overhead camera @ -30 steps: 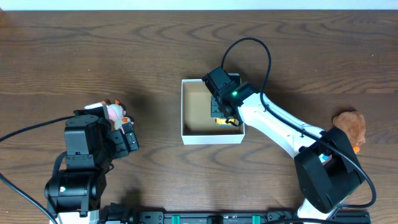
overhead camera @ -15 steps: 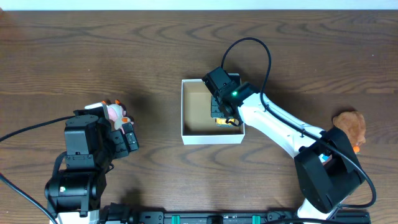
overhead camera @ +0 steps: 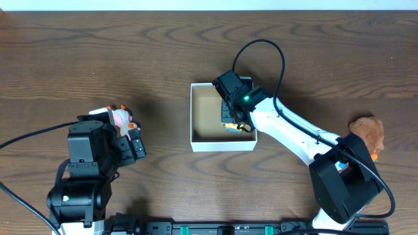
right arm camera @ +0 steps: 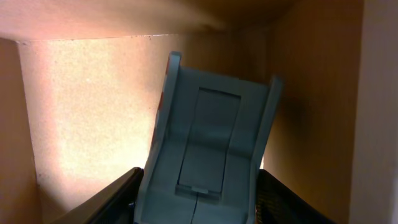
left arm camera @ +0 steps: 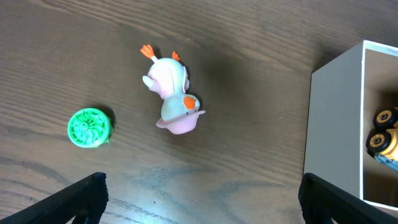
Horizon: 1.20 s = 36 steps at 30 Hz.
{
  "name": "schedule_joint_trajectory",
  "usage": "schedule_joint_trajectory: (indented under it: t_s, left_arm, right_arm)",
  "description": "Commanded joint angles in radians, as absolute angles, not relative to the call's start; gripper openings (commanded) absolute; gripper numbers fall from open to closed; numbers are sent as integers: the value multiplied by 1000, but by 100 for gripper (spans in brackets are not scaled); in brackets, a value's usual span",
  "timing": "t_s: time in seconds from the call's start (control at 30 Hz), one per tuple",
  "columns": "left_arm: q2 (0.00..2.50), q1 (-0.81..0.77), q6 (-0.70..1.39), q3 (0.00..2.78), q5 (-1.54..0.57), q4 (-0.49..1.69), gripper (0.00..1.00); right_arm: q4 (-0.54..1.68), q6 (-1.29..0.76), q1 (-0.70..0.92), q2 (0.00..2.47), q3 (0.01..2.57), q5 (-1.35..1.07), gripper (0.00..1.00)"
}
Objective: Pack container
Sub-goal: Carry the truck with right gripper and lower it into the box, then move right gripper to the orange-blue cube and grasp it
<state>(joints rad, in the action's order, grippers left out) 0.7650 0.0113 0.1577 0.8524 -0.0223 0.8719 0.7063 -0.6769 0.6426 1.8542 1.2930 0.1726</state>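
Note:
The container [overhead camera: 222, 143] is a white-walled square box with a tan inside, at the table's middle. My right gripper [overhead camera: 231, 122] is lowered into its right half. In the right wrist view the right gripper [right arm camera: 199, 208] is opening around a light blue toy car [right arm camera: 208, 143], close to the tan floor [right arm camera: 87, 106]. The left wrist view shows the car's yellow wheels [left arm camera: 384, 134] inside the container's wall [left arm camera: 333, 124]. My left gripper [left arm camera: 201, 199] is open and empty above the table, near a pink duck toy [left arm camera: 173, 102] and a green round toy [left arm camera: 90, 127].
The pink duck [overhead camera: 119, 117] lies at the left beside my left arm [overhead camera: 88, 153]. A brown plush toy [overhead camera: 367, 130] lies at the far right edge. The right arm [overhead camera: 294, 134] stretches across the table from the front right.
The toy in the right gripper has shifted slightly inside the container, showing more blue and less yellow from above. The left arm has not moved.

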Motion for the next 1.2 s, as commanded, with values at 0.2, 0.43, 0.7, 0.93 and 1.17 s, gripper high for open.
schedule_joint_trajectory:
  t_s: [0.2, 0.43, 0.7, 0.93, 1.17]
  left_arm:
    - [763, 12, 163, 871, -16, 875, 98]
    - [763, 12, 163, 871, -16, 875, 98]
    - [763, 12, 163, 871, -16, 875, 98]
    - [763, 12, 163, 871, -16, 875, 98]
    - [763, 12, 163, 871, -16, 875, 98]
  right_arm:
    - [685, -592, 641, 1836, 1349, 191, 62]
    - [822, -552, 625, 1760, 1515, 315, 85]
    - [1100, -775, 399, 1526, 1597, 348, 99]
    - [1356, -930, 41, 1380, 1564, 284, 99]
    - [1317, -829, -197, 1374, 1347, 238, 99]
